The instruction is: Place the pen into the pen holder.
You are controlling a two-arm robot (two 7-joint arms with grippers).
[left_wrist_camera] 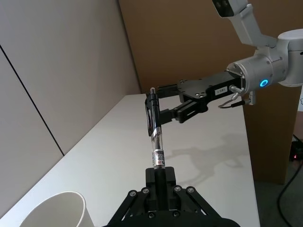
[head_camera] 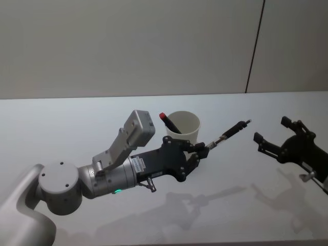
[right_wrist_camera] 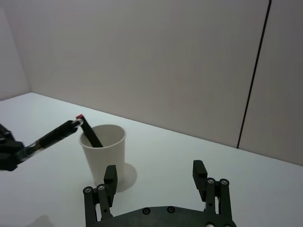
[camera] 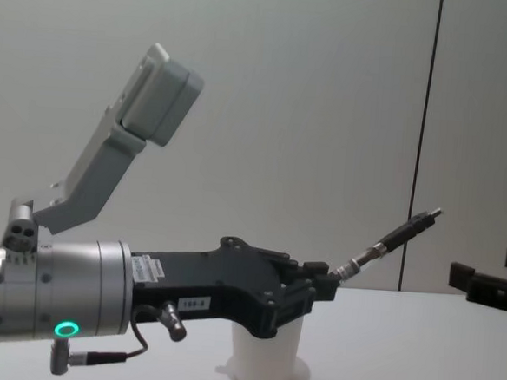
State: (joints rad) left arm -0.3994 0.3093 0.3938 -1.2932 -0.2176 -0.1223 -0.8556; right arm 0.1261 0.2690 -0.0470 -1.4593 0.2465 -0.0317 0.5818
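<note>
Leaning inside pen holder [head_camera: 187, 134]: red-capped marker [head_camera: 168, 123]. Left fingers [head_camera: 199, 148] grasping pen [head_camera: 230, 132] beside it; right fingers [head_camera: 266, 145] released.

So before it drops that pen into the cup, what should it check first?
1. Pen held firmly: ok. The left hand is shut on one end of the pen.
2. Pen above the pen holder's mouth: not ok. It slants up and away to the right, past the rim.
3. Pen holder upright on the table: ok.
4. Room inside: probably ok. One red-capped pen leans in it, leaving space.
5. Right hand out of the way: ok. It hangs open, apart from the pen's tip.
</note>
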